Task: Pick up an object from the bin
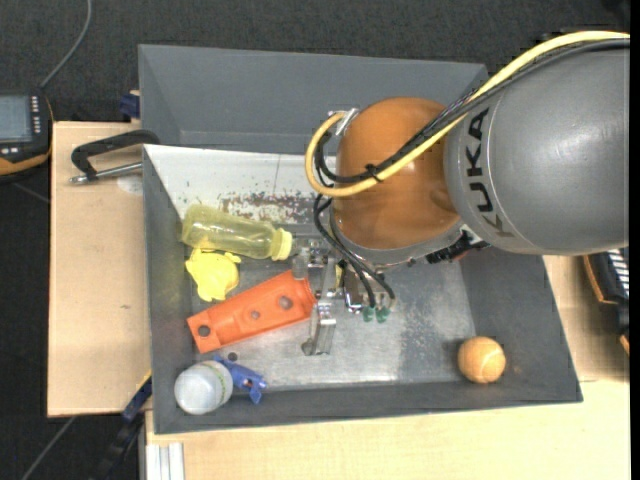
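Observation:
My gripper (318, 298) hangs below the arm's orange cover, near the middle of the bin. It is open, one fingertip (318, 336) toward the bin's front and the other toward the back. The right end of a long orange block with holes (250, 313) lies right at the gap between them, and I cannot tell whether they touch it. A pale yellow bottle (235, 233) lies on its side just behind the block, its cap close to the far finger.
A crumpled yellow thing (212, 273) sits behind the block's left part. A white bottle with a blue part (207, 387) lies in the front left corner. An orange ball (481, 359) rests at the front right. The arm covers the bin's back right.

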`<state>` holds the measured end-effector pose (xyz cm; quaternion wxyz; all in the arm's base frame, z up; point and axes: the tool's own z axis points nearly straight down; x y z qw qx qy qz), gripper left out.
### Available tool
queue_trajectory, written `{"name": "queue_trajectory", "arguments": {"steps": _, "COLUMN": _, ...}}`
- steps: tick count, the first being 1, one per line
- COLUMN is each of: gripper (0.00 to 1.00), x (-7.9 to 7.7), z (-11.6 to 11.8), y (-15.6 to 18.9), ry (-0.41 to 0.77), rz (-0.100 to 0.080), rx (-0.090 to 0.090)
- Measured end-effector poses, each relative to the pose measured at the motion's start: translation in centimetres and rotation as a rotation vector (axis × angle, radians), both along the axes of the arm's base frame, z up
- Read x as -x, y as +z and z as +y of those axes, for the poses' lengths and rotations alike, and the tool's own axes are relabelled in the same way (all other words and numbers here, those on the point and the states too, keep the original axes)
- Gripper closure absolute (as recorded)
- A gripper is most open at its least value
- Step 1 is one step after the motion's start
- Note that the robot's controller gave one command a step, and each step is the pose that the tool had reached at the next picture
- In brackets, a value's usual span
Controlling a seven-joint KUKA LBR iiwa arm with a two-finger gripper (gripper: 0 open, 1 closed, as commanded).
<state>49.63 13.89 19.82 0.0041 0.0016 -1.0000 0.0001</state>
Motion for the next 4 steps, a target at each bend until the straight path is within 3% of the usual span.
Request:
{"name": "queue_trajectory", "arguments": {"steps": 1, "gripper": 0.00, "x": -0.2, "z": -0.1, "y": 0.5, "ry": -0.003, "rz": -0.009, "rx": -0.002}}
{"name": "queue_trajectory", "arguments": {"steps": 2, "gripper": 0.00, "x": -1.5, "z": -1.4, "y": -4.5, "ry": -0.056, "rz": -0.009, "rx": -0.003}}
{"name": "queue_trajectory", "arguments": {"steps": 3, "gripper": 0.00, "x": -2.9, "z": -2.1, "y": -7.5, "ry": -0.209, "rz": -0.006, "rx": -0.001}}
{"name": "queue_trajectory", "arguments": {"steps": 4, "gripper": 0.00, "x": -3.1, "z": -3.8, "y": -12.1, "ry": -0.255, "rz": -0.010, "rx": -0.003}}
